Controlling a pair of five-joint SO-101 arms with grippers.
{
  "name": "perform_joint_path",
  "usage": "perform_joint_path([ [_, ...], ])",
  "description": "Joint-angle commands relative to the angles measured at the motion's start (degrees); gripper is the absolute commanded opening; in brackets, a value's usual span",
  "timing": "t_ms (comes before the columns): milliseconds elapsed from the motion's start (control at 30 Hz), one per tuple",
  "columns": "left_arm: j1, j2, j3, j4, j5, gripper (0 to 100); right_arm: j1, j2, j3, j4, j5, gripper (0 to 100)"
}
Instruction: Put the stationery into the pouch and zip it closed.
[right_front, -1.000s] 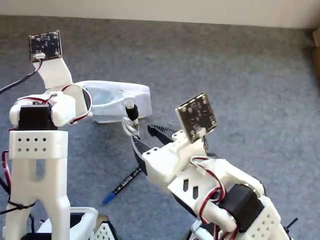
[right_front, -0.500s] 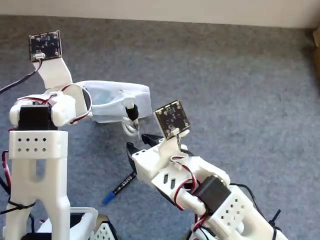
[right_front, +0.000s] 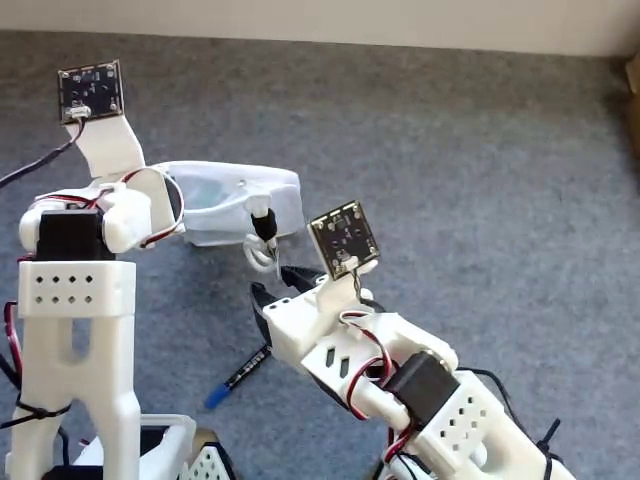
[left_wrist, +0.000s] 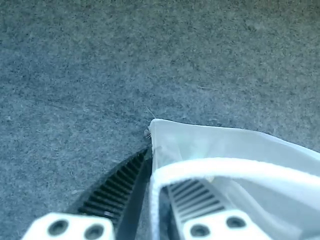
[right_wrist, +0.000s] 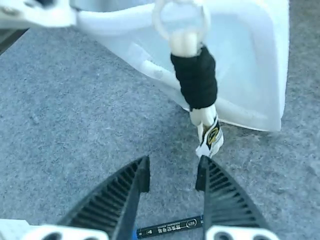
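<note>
While the left pincer (left_wrist: 156, 167) pinches the rim of the white pouch (left_wrist: 240, 147), apparently to hold its mouth open on the counter (right_front: 500, 150), the right pincer (right_wrist: 172, 172) hangs spread above the pen (right_wrist: 170, 228) just beside the pouch, seemingly ready to grasp it.

Tabletop (right_front: 480, 150): covered in grey, felt-like fabric with a fine nap; pale band along the far edge. Lying on it:

- Pouch (right_front: 225, 205), white and translucent, left of centre, long side running across the tabletop. Its right end rests flat on the grey cover.
- Pen (right_front: 243, 372), black barrel with a blue end, nearer the front, apart from the pouch. It lies at a slant, blue end toward the front left, upper end hidden under an arm.
</note>
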Motion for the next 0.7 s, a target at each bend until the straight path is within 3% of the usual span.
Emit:
perform_joint_path([
  [0,-2.5,2.5,4.3,-2.1,0.5,1,-0.2,-0.5,-0.2,-1.8,-0.5,15.2],
  [333,-2.5,2.6,4.3,-2.1,0.5,1,-0.1,0.2,-0.2,-1.5,-3.9,15.2],
  [667,-2.6,2.6,4.3,-2.1,0.5,1,0.0,14.3,-0.6,-1.4,-6.8,15.1],
])
